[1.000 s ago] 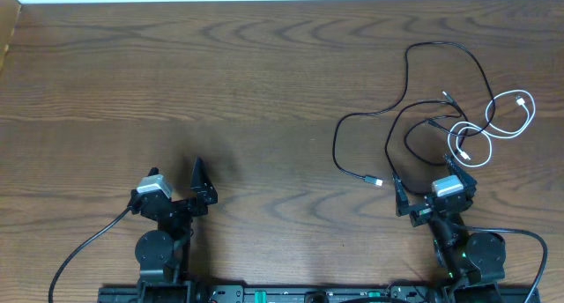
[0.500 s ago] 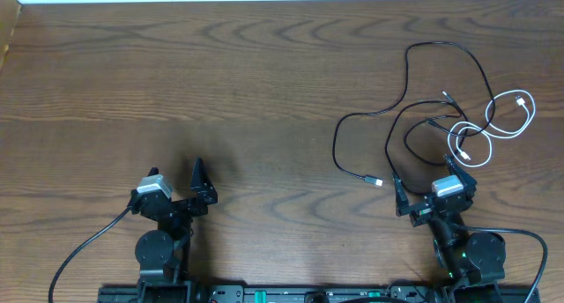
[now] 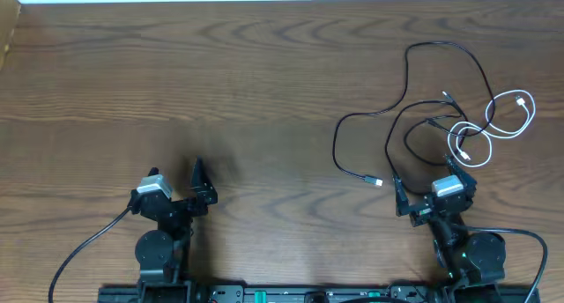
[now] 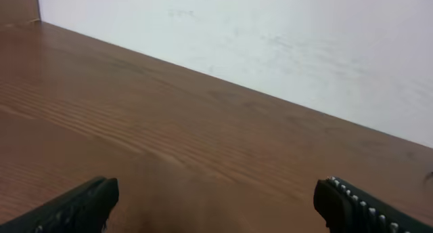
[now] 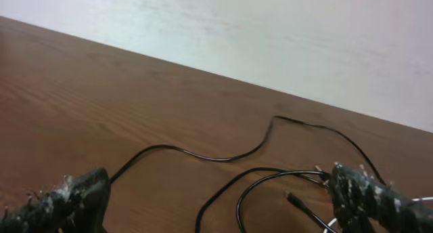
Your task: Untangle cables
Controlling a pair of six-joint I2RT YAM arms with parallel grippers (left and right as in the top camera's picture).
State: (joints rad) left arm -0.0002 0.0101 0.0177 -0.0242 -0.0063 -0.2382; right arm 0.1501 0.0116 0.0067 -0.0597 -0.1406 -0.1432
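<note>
Untangling is not yet getting going: thin black cables (image 3: 441, 44) and the shorter white cable (image 3: 526, 100) are lying crossed on the brown wooden desk (image 3: 264, 74), right side, just ahead of my right end effector (image 5: 220, 199), gaping empty. My left end effector (image 4: 216, 209) is gaping empty too, well apart. White wall (image 4: 304, 43) is running behind.

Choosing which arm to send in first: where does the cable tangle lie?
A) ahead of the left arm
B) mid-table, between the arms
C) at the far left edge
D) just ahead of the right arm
D: the black cables and the white cable lie just beyond the open right fingers, and the left fingers are well off to the other side.
</note>
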